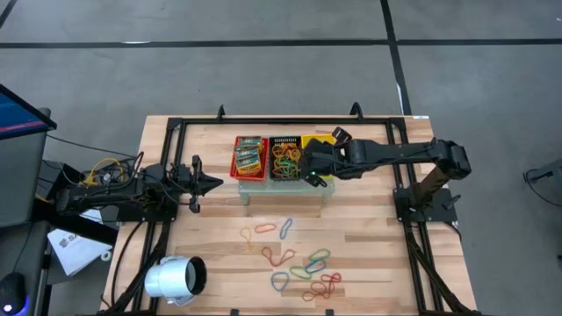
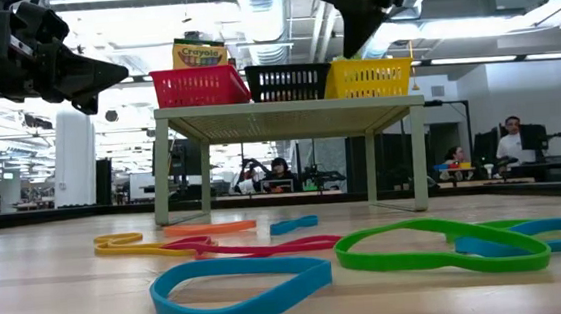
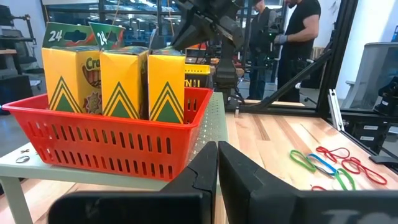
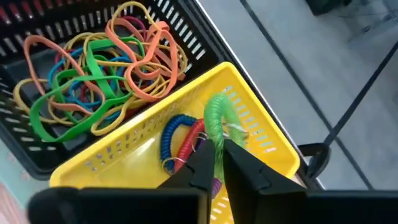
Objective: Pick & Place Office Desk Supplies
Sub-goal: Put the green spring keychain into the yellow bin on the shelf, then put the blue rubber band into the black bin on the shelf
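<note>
Hovering over the yellow basket (image 4: 124,155) at the right end of a row of three baskets on a small raised stand (image 2: 287,106): right claw (image 4: 217,149), fingers drawn to a narrow slit and pinching the end of a green coil (image 4: 216,115). Coil bent over in a loop at the fingertips, long axis in line with the claw, far end reaching down inside the yellow basket. Lying just beside it on the basket floor, a blue coil (image 4: 174,134) and a red coil (image 4: 194,140), both curved.

Filling the black basket (image 4: 180,31) next door, a tangled heap of rubber bands (image 4: 99,81) in orange, yellow, green and blue, pointing every way.

Scattered flat on the wooden table in front of the stand, well apart from both claws, more loose rubber bands (image 1: 307,268) in red, orange, yellow, green and blue, most pulled into long narrow loops lying across the table.

Waiting left of the stand, level with the red basket (image 3: 112,137): left claw (image 3: 217,168), fingers pressed together, holding nothing.

Standing upright in the red basket, yellow and green crayon boxes (image 3: 118,81), printed "24" at the top corner, "Crayola" readable from table height.

Resting on its side near the front left corner, a white cylinder (image 1: 176,279).
</note>
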Motion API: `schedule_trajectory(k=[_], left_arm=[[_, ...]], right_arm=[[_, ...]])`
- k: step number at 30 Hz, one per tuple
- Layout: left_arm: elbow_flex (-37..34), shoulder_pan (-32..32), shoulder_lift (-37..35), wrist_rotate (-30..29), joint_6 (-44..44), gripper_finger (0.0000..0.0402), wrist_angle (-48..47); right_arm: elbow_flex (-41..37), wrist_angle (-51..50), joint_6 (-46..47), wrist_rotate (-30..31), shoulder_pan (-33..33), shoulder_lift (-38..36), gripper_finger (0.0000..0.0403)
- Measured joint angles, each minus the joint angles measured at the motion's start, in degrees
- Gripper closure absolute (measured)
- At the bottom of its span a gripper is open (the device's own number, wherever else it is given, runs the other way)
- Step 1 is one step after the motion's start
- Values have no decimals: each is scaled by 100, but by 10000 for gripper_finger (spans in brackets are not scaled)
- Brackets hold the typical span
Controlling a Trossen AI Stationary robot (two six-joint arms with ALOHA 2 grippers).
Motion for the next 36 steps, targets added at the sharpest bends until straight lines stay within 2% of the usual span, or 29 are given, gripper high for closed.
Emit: schedule_trajectory(k=[15,18,22,25,31,36], left_arm=[[0,-2,0,0,0,394,-2],[0,-2,0,0,-2,394,-1],[0,0,0,0,0,394,0],[0,-1,0,0,-1,394,-1],[0,-2,2,0,-1,394,-2],[0,-1,2,0,-1,394,-1]], right_arm=[[0,-30,-2,-98,23,-22,295],[0,235,-127,-556,242,-62,278],[4,848,-209,-1456,741,7,263],[1,1147,-440,-2034,1152,315,259],[0,1199,-1348,-2150,1824,1226,257],[-2,1484,-1919,-2431,1898,2034,238]])
